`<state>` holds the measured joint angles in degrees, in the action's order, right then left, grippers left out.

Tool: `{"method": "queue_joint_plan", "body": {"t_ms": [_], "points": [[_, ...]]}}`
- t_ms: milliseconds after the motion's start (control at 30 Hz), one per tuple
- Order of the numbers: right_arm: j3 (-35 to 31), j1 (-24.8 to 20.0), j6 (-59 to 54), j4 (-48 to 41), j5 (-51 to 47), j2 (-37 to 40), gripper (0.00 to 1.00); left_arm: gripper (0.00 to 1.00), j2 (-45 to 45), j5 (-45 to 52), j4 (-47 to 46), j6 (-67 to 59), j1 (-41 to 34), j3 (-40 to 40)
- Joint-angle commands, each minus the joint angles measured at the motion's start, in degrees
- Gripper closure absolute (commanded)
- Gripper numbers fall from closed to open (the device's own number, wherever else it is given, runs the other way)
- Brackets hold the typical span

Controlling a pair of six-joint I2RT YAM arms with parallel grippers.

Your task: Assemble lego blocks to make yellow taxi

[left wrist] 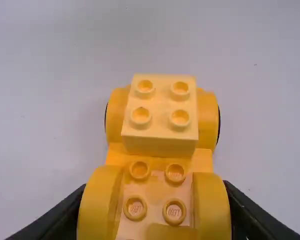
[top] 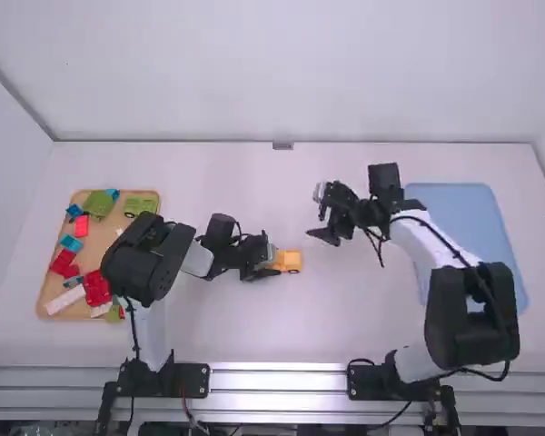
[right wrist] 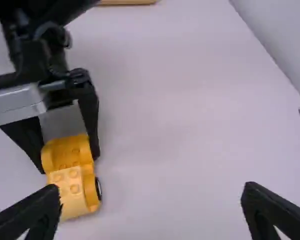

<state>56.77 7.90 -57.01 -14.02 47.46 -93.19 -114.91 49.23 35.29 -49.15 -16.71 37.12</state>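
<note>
The left gripper is near the middle of the white counter, with its fingers closed in on a yellow car. One finger presses on each side of the car, against the outsides of two rounded yellow side pieces. The car points away from the left arm, and the part beyond the fingers is free of them.

In the left wrist view, a pale yellow block with four round studs sits on the far part of the car, between two rounded yellow sides with dark edges. Four more studs show in the hollow between it and the gripped part. The right wrist view shows the same car from the other end, with a black wheel low on one side.

The right gripper is above the counter, a little beyond the car and to its right, near it but apart. Its fingers are spread wide with nothing between them.

At the left of the counter lies a wooden tray, partly behind the left arm, carrying green pieces, blue pieces, red pieces and a long white piece. A blue tray lies at the right, partly under the right arm.
</note>
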Motion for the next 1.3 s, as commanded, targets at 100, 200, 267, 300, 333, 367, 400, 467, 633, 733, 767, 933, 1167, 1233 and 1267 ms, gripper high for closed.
{"method": "queue_joint_plan", "body": {"t_ms": [100,200,267,300,333,367,400,467,633,733,767,933,1167,1233,1267], "points": [[-0.61,-2.10,7.78,0.13,0.76,0.20,0.02,0.19,-0.50,-0.66,-0.31,-0.11,0.09,0.17],[-1.79,-2.23,7.82,1.42,0.72,0.20,0.02,0.06,-0.50,-0.66,-0.57,-0.20,0.37,0.44],[-2.54,-2.05,8.39,2.47,0.70,0.20,0.02,0.01,-0.50,-0.70,-0.55,0.33,0.63,0.57],[-2.56,-1.79,8.37,2.49,0.61,0.20,0.02,0.01,-0.48,-0.68,-0.57,0.42,0.63,0.61],[-2.56,-1.33,8.39,2.43,0.15,0.20,0.02,0.01,-0.48,-0.70,-0.24,1.42,0.52,0.70],[-2.56,-1.07,8.39,2.45,0.02,0.20,0.02,0.01,-0.39,-0.68,-0.15,1.95,0.63,0.76],[-2.56,-0.87,8.35,2.69,0.00,0.20,0.02,0.01,0.04,-0.68,-0.13,2.47,0.94,0.70],[-2.56,-0.59,8.37,2.95,-0.13,0.20,0.02,0.01,1.27,-0.70,-0.55,3.39,1.57,0.46],[-2.54,1.01,8.37,3.72,-4.13,0.20,0.02,0.01,9.16,-2.25,-6.08,3.28,4.81,-1.14],[-2.54,1.68,8.41,4.42,-4.46,0.20,0.02,0.01,15.80,-6.19,-12.87,3.30,7.04,-2.19],[-2.56,1.95,8.39,4.85,-4.44,0.20,0.02,0.01,18.51,-7.65,-15.89,3.34,7.67,-2.40],[-2.56,2.21,9.99,8.20,-4.44,0.20,0.02,0.01,30.14,-16.20,-27.52,12.28,9.40,-1.77],[-2.56,2.12,12.22,13.84,-4.44,0.20,0.02,0.01,47.36,-30.88,-40.00,24.28,9.22,-1.05],[-2.56,2.12,12.20,14.08,-4.42,0.20,0.02,0.01,48.85,-31.89,-41.18,24.28,9.22,-1.07],[-2.54,2.16,12.22,14.23,-4.44,0.20,0.02,0.01,50.42,-32.44,-42.01,24.63,9.25,-1.07]]}}
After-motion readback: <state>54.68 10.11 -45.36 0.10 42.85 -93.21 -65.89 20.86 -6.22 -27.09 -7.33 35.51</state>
